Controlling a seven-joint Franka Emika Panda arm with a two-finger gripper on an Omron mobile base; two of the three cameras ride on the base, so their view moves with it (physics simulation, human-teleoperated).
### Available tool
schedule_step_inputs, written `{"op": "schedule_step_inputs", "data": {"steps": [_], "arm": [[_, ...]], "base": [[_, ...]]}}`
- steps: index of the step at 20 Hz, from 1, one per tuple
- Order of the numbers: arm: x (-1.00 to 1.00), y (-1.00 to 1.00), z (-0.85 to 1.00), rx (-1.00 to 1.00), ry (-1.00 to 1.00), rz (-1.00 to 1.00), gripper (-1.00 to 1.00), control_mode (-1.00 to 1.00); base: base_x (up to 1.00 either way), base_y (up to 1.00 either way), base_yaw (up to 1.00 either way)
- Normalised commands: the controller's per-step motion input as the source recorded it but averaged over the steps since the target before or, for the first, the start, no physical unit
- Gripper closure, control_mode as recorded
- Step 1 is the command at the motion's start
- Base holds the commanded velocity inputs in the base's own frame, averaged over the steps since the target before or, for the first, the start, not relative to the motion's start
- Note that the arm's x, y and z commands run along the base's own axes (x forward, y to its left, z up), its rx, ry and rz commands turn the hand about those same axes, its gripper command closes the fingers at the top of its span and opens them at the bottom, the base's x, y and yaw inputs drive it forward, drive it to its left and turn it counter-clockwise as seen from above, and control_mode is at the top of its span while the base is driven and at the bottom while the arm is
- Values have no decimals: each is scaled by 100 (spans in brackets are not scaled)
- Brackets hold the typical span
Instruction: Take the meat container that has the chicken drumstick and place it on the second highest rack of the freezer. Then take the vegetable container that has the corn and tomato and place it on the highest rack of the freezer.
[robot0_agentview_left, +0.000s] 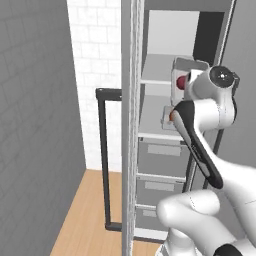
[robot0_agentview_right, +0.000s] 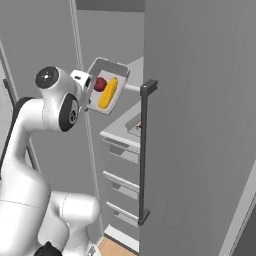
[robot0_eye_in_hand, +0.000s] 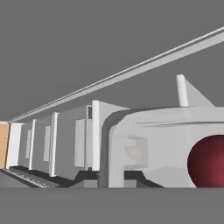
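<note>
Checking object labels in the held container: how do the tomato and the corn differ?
Colour: the tomato is dark red, the corn is yellow. Shape: the tomato is a round ball, the corn an elongated cob. Position: in the right base view the tomato sits nearer the gripper, the corn on the far side of it. Both lie side by side in the same tilted grey container, held up in front of the open freezer.

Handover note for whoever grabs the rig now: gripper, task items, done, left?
Gripper: shut on the vegetable container, held tilted at the open freezer, with the corn and tomato inside.
Done: a second container sits on the second highest rack; likely the meat one, contents unclear.
Left: set the vegetable container on the highest rack, release.
</note>
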Motion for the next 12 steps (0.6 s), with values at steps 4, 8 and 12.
{"op": "schedule_step_inputs", "data": {"steps": [4,8,12], "arm": [[70,-2,3,11,1,-1,100,-100],[72,-12,9,0,11,-2,100,-100],[61,-28,18,0,3,-5,100,-100]], "base": [[0,0,0],[0,0,0],[0,0,0]]}}
